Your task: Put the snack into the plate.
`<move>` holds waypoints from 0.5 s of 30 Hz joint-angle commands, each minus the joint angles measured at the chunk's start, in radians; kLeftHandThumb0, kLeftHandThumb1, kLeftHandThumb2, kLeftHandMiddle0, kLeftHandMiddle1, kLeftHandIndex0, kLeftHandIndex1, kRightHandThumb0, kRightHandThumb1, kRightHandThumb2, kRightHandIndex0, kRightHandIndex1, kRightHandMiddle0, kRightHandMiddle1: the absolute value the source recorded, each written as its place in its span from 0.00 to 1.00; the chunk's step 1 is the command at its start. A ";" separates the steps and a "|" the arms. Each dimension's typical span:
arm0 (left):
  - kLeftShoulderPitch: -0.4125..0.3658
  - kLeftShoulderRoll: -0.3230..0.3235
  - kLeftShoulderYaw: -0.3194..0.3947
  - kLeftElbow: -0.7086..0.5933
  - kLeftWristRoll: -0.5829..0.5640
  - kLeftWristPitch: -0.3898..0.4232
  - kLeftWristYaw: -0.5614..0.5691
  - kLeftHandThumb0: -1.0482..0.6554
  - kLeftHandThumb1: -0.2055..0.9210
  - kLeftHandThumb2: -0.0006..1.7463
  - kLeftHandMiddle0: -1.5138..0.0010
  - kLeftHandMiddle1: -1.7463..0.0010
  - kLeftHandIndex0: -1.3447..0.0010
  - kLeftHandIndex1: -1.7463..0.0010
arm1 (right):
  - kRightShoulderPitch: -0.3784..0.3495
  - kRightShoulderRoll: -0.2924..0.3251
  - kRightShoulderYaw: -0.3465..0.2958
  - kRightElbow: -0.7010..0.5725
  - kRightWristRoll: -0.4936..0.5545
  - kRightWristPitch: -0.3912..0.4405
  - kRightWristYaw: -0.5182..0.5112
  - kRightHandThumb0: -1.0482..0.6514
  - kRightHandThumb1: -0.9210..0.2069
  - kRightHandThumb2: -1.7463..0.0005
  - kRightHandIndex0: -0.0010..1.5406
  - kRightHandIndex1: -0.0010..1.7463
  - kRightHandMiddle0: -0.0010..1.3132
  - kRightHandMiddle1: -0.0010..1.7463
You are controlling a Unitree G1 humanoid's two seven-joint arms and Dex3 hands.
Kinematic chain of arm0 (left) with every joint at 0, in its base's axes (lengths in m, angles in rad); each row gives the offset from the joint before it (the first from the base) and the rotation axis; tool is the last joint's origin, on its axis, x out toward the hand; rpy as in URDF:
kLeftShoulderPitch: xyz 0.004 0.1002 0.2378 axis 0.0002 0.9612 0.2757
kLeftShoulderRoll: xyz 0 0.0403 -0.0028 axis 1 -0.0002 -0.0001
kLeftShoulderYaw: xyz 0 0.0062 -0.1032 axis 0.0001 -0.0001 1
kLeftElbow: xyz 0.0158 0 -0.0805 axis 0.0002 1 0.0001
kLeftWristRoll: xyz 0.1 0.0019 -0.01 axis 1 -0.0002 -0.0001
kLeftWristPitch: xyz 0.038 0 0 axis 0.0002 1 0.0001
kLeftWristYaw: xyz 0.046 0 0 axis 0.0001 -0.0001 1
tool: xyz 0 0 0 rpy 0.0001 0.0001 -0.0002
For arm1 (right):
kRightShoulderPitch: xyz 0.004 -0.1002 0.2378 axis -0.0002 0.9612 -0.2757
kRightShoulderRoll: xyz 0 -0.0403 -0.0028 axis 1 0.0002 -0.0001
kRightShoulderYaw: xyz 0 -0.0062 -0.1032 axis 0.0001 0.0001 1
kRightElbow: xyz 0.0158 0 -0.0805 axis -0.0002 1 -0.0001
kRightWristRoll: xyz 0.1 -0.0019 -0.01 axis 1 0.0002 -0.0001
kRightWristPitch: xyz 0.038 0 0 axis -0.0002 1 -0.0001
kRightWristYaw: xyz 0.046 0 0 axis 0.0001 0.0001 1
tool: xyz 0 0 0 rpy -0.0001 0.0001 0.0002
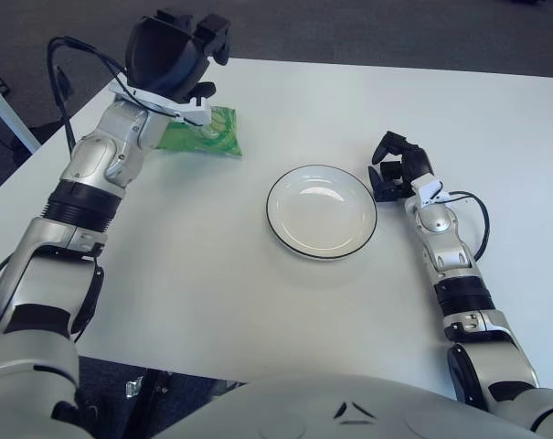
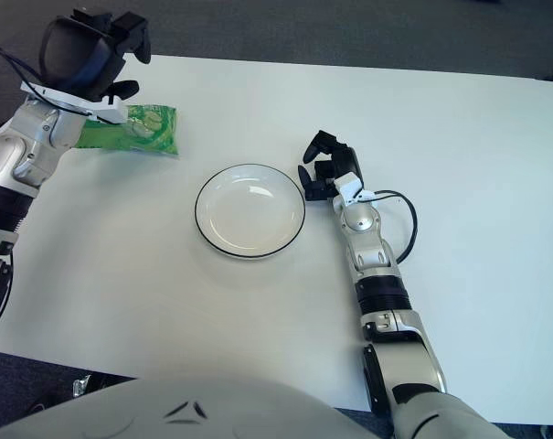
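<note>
I've got the left hand (image 1: 175, 50) above the green snack bag (image 2: 134, 129) at the table's (image 1: 258, 302) far left, fingers spread, gripping nothing. The plate (image 2: 249, 209) is empty mid-table; the right hand (image 2: 329, 165) sits idle just right of it (fingers loosely curled, empty). Risk: the flat, slick bag slides or gets only corner-pinched, then drops short.

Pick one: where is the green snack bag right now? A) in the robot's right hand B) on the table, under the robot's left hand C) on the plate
B: the green snack bag lies on the white table below the left hand, while the plate is empty.
</note>
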 commanded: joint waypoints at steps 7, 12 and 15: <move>-0.018 0.055 -0.032 0.081 0.061 0.032 -0.167 0.34 0.62 0.58 0.78 0.14 0.87 0.17 | 0.066 -0.010 0.015 0.053 -0.027 0.046 0.009 0.31 0.62 0.18 0.86 1.00 0.53 1.00; -0.050 0.059 -0.053 0.147 0.060 0.020 -0.243 0.17 0.81 0.40 0.96 0.36 0.98 0.31 | 0.067 -0.012 0.017 0.050 -0.028 0.046 0.009 0.31 0.62 0.18 0.86 1.00 0.53 1.00; -0.065 0.059 -0.061 0.182 0.056 0.007 -0.261 0.13 0.89 0.33 0.98 0.49 0.99 0.38 | 0.069 -0.013 0.017 0.046 -0.023 0.051 0.014 0.31 0.62 0.18 0.86 1.00 0.53 1.00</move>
